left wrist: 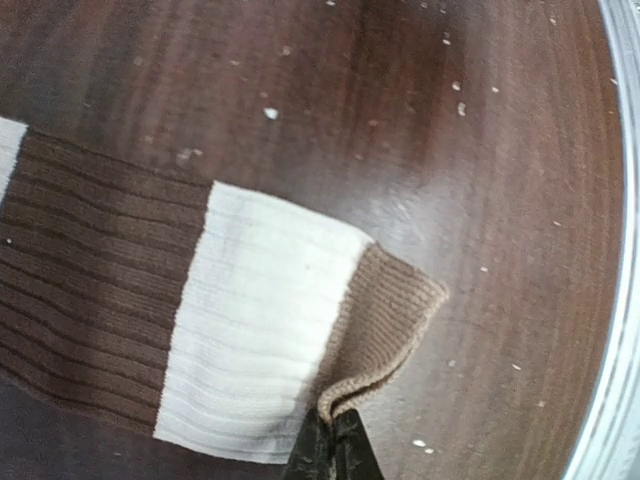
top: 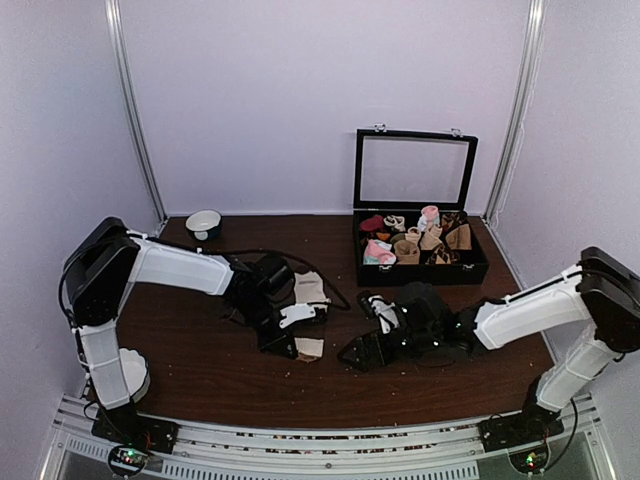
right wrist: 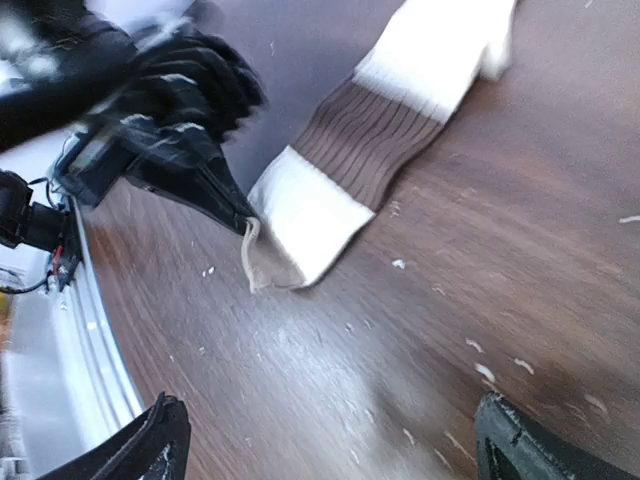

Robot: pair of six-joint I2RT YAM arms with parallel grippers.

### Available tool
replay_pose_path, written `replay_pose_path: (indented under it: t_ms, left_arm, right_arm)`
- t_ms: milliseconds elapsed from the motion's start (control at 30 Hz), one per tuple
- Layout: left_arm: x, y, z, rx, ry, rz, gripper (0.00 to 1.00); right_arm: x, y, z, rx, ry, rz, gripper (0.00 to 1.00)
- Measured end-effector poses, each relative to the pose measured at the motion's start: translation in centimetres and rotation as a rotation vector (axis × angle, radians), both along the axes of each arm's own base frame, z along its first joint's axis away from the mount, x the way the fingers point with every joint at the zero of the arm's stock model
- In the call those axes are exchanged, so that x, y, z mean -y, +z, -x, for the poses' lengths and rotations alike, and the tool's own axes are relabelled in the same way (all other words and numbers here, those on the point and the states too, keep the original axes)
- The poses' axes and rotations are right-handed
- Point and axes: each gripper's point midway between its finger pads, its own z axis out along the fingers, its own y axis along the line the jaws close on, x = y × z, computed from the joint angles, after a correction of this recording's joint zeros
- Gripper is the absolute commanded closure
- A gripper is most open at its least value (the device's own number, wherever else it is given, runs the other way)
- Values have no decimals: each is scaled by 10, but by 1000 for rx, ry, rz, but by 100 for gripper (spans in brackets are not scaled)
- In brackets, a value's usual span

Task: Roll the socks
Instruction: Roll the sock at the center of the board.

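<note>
One sock point(left wrist: 260, 320) lies flat mid-table, its near tan end clenched by the left gripper point(left wrist: 335, 445); the right gripper point(right wrist: 330, 440) hangs released just beside. A tight, square-edged roll towards the far box point(top: 425, 273) would serve best.

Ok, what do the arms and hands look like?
The left arm and right arm have white shells with black joints. The left hand and right hand are black with tapered fingers. A thin black cable runs by the left wrist.
</note>
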Motion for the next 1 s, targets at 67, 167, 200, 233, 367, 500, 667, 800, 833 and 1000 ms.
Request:
replay_pose_path:
  t_ms: [67, 167, 200, 233, 367, 500, 667, 800, 833, 1000]
  left_arm:
    - [-1, 0, 6, -53, -2, 9, 100]
    - [-3, 2, 14, -147, -2, 27, 100]
    - [-4, 3, 16, -175, -2, 33, 100]
    - [-4, 4, 19, -206, -2, 40, 100]
    - [-2, 10, 28, -303, -6, 73, 100]
    - [2, 10, 34, -382, -5, 93, 100]
    - [-1, 4, 37, -455, 16, 92, 100]
    - [-3, 2, 37, -469, 25, 87, 100]
    - [-3, 2, 37, -469, 26, 87, 100]
    - [-3, 2, 36, -470, 31, 85, 100]
  right_arm:
    - [18, 17, 2, 129, -42, -3, 0]
    - [38, 45, -6, 236, -172, -66, 0]
    - [42, 51, -12, 254, -203, -92, 0]
    - [44, 56, -16, 278, -218, -121, 0]
    - [31, 53, -7, 412, -127, -101, 1]
    - [-8, 50, 22, 560, 102, -41, 21]
    - [-36, 33, 35, 657, 303, -8, 35]
    - [-64, 14, 39, 677, 435, 20, 42]
    - [-70, 10, 39, 678, 464, 23, 44]
    - [-90, 1, 41, 703, 553, 31, 53]
